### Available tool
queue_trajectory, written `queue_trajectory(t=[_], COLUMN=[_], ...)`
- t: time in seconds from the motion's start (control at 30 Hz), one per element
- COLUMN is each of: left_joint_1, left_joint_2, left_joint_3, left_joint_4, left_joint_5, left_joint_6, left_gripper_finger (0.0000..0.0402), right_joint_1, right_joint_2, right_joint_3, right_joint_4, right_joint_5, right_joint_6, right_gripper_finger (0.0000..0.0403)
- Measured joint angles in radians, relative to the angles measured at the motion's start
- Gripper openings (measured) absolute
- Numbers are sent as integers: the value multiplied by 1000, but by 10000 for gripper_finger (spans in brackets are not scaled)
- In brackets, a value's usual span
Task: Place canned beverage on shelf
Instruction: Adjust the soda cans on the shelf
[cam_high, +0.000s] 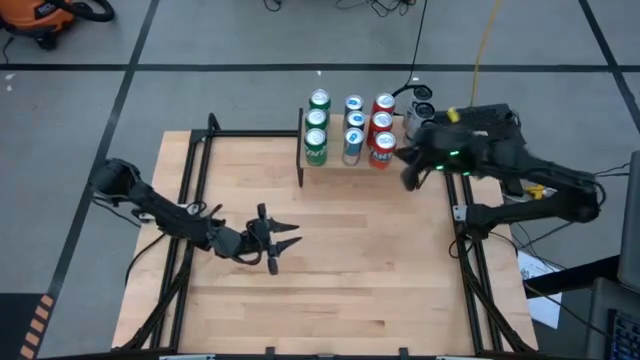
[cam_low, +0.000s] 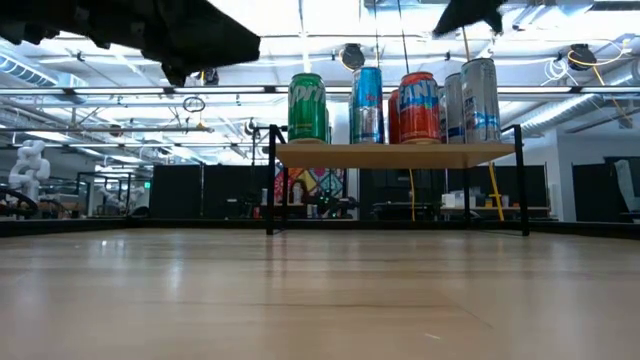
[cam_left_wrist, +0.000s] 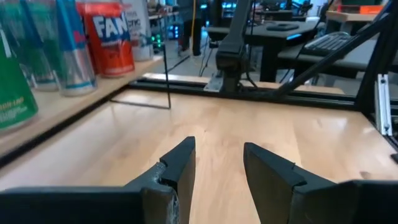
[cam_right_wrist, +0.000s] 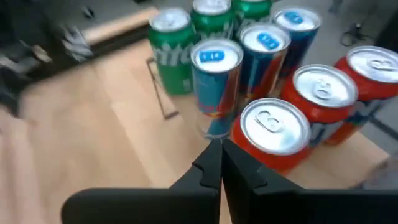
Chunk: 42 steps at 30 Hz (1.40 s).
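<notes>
The right gripper (cam_right_wrist: 221, 163), fingers pressed together and empty, is hovering just beside the red cans (cam_right_wrist: 273, 134) standing on the shelf (cam_low: 400, 154); the left gripper (cam_left_wrist: 217, 168), parted, is hanging over the wooden table (cam_high: 370, 260).

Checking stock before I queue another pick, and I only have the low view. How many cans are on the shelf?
Observer: Eleven, nine of them three deep in three colour lines: green cans, blue cans and red cans, plus two silver cans, all on the shelf.
Operator: Is either pincer carrying one?
Observer: No. The left pincer is open and empty, over the bare tabletop, well short of the shelf.
Operator: And the right?
Observer: The right pincer is shut on nothing, poised just above the front red can on the shelf.
</notes>
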Motion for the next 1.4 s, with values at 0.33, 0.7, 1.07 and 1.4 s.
queue_trajectory(t=[0.33, 0.7, 1.07, 1.4], left_joint_1=[35, 33, 33, 33], left_joint_2=[45, 45, 45, 45], left_joint_3=[0, 0, 0, 0], left_joint_4=[11, -2, -24, -27], left_joint_5=[-5, -6, -6, -6], left_joint_6=[-61, -60, -61, -62], left_gripper_finger=[138, 138, 138, 138], right_joint_1=[-134, -227, -285, -309], right_joint_2=[248, 518, 563, 557], right_joint_3=[204, 477, 488, 487], right_joint_4=[-35, -301, -309, -349], right_joint_5=[88, 63, 63, 66], right_joint_6=[-127, -136, -151, -150], right_gripper_finger=[0, 0, 0, 0])
